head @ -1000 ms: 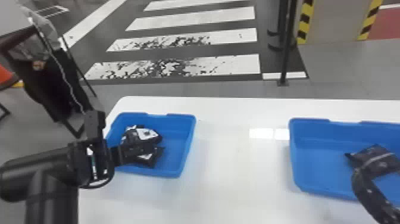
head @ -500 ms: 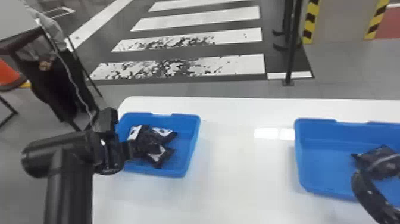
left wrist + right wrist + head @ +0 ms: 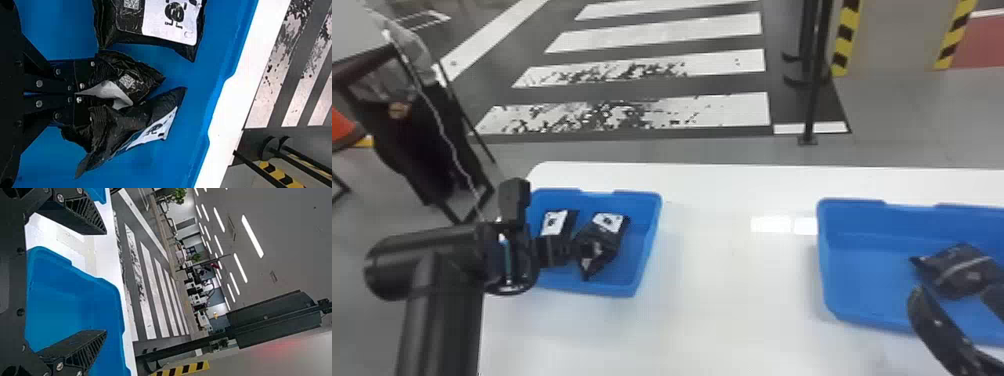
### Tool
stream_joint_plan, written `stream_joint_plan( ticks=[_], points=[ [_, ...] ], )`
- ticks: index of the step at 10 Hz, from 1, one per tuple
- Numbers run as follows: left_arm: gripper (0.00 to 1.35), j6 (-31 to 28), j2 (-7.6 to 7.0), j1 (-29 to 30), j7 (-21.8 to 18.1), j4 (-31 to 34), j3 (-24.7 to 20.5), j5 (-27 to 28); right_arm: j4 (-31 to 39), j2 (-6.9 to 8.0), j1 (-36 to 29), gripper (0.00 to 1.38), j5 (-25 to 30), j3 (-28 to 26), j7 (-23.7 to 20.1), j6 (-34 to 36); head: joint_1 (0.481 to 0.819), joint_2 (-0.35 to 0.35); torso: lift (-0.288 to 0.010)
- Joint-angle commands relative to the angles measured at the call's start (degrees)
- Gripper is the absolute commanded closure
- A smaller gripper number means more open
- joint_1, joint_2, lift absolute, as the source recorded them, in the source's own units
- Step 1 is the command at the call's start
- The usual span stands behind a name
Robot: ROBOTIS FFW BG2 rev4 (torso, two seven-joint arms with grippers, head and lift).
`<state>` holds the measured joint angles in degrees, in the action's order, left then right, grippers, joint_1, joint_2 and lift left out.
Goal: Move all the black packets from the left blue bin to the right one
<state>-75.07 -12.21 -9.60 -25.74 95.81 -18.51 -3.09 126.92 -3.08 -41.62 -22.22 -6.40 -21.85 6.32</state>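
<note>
Packets [image 3: 602, 240], black, lie in left bin [image 3: 592, 290], near bench's [image 3: 722, 310] far left corner. Left fingers [image 3: 62, 78] narrow, pinching one packet [image 3: 107, 90]: raise slowly, shake off neighbours, clear rim before swinging right. Right bin [image 3: 857, 260], toward right edge, holds another packet [image 3: 957, 270]; right fingers [image 3: 84, 217], spread wide, should make room.

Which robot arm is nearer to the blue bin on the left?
The left one. The left gripper is in the left blue bin, among the black packets; the right gripper is across the white table, at the right blue bin.
</note>
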Motion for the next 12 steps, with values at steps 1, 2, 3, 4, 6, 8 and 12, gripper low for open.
stream_joint_plan(
  ticks=[1, 2, 3, 4, 6, 8, 12],
  points=[
    [1.20, 0.26, 0.08, 3.27, -0.62, 5.51, 0.00, -1.48, 0.14, -0.08, -0.14, 0.14, -0.17, 0.00, -0.03, 0.14, 0.695, 0.223, -0.150],
    [1.20, 0.12, 0.08, 5.66, -1.33, 10.01, -0.34, -2.86, 0.14, -0.08, -0.14, 0.13, -0.17, 0.00, -0.03, 0.14, 0.695, 0.217, -0.150],
    [1.20, -0.16, 0.08, 8.33, -2.03, 14.93, -0.57, -4.46, 0.14, -0.08, -0.14, 0.13, -0.29, 0.00, -0.03, 0.14, 0.695, 0.208, -0.150],
    [1.20, -0.16, 0.34, 10.72, -2.03, 19.29, -0.91, -6.40, 0.28, -0.08, -0.14, 0.13, -0.29, 0.00, -0.03, 0.14, 0.695, 0.203, -0.150],
    [1.20, 0.12, 1.22, 15.08, -3.00, 28.01, -1.49, -9.83, 0.28, -0.08, -0.14, 0.13, -0.29, 0.00, -0.12, 0.14, 0.695, 0.176, -0.150],
    [1.20, 1.24, 2.28, 17.05, -3.96, 32.93, -0.23, -11.88, 0.42, -0.26, 0.14, 0.13, -1.43, 0.35, -0.56, 0.29, 0.695, 0.135, -0.150],
    [1.20, 4.06, 2.72, 18.74, -5.28, 37.01, 4.68, -17.71, 0.56, -0.78, 1.83, 0.13, -4.63, 1.72, -2.58, 2.11, 0.695, 0.069, -0.150]
  ],
)
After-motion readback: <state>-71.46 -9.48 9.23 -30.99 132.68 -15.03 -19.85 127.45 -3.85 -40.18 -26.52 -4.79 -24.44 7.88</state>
